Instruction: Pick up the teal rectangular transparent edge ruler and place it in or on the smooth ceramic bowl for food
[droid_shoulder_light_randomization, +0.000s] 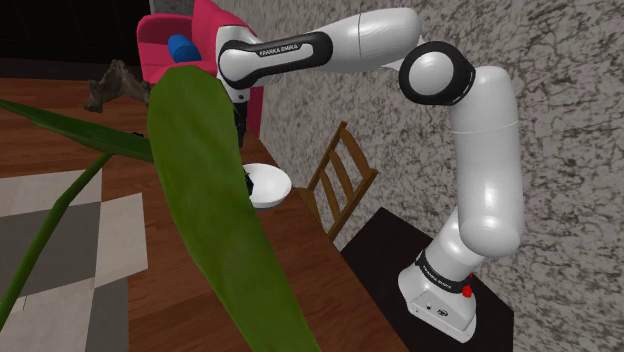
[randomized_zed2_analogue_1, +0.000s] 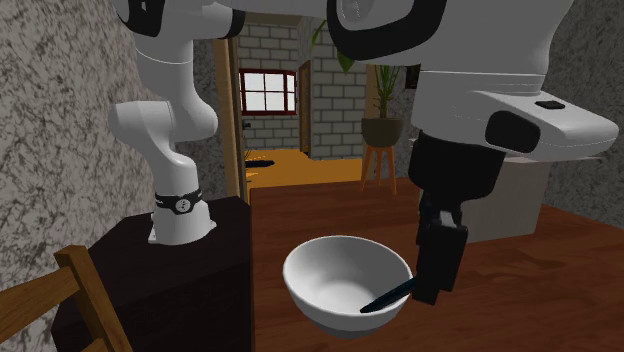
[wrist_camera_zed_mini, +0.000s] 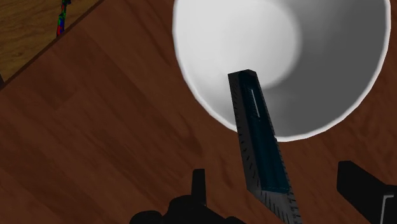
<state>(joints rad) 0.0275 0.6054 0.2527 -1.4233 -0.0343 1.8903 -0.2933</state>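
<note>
I find the white bowl (wrist_camera_zed_mini: 331, 76) upright on the brown wooden table (wrist_camera_zed_mini: 114, 127). The dark teal ruler (wrist_camera_zed_mini: 254, 121) lies tilted, one end resting inside the bowl and its body crossing the rim. The other end juts out past the bowl's edge. The gripper (wrist_camera_zed_mini: 277, 173) hangs just beside that rim with its jaws apart. The ruler's outer end passes between them, a gap on each side, unclasped.

Brown wood table (randomized_zed2_analogue_1: 560, 290) carries white bowl (randomized_zed2_analogue_1: 345, 275) (upright).
</note>
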